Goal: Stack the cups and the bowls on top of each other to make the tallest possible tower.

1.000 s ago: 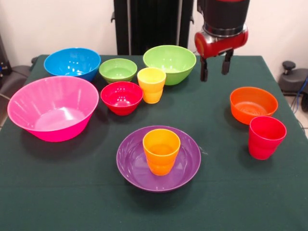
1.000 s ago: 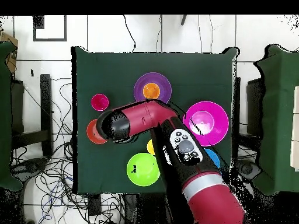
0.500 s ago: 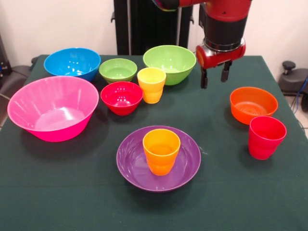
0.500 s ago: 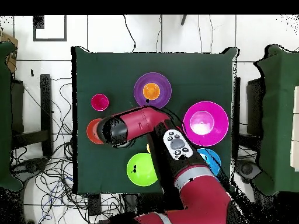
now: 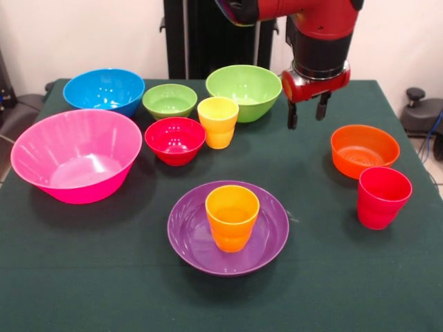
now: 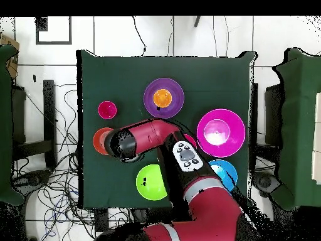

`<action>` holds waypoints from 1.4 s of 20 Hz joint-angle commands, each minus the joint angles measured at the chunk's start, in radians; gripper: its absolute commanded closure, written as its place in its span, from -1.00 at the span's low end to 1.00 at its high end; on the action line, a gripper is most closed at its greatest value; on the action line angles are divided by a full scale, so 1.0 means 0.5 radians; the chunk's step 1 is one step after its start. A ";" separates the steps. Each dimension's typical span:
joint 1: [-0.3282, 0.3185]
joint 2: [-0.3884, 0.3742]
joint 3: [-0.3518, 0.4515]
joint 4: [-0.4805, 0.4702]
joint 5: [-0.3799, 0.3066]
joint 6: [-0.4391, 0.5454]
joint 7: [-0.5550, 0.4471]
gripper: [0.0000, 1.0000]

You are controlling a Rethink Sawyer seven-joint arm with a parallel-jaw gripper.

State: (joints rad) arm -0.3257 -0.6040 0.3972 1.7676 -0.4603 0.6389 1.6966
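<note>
Gripper [image 5: 306, 114] empty, fingers apart, upper right behind and left of the orange bowl [image 5: 365, 150].
Bowl looks light, stiff, slippery; pinch its rim.

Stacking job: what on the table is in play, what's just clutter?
In play: purple bowl holding orange cup; yellow cup; red cup; pink, blue, lime, small green, red, orange bowls; open gripper.
Clutter: floor cables.

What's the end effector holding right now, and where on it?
Nothing. The end effector hangs open and empty above the table, between the large lime green bowl and the small orange bowl.
</note>
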 commanded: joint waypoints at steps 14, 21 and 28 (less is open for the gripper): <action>-0.186 -0.283 0.007 0.368 0.056 0.123 -0.006 -1.00; -0.219 -0.225 0.023 0.427 0.003 0.035 0.000 -1.00; 0.086 -0.490 -0.384 0.679 0.153 0.026 0.709 -1.00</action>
State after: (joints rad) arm -0.3862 -0.7661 0.3307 1.9535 -0.4423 0.6387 1.7159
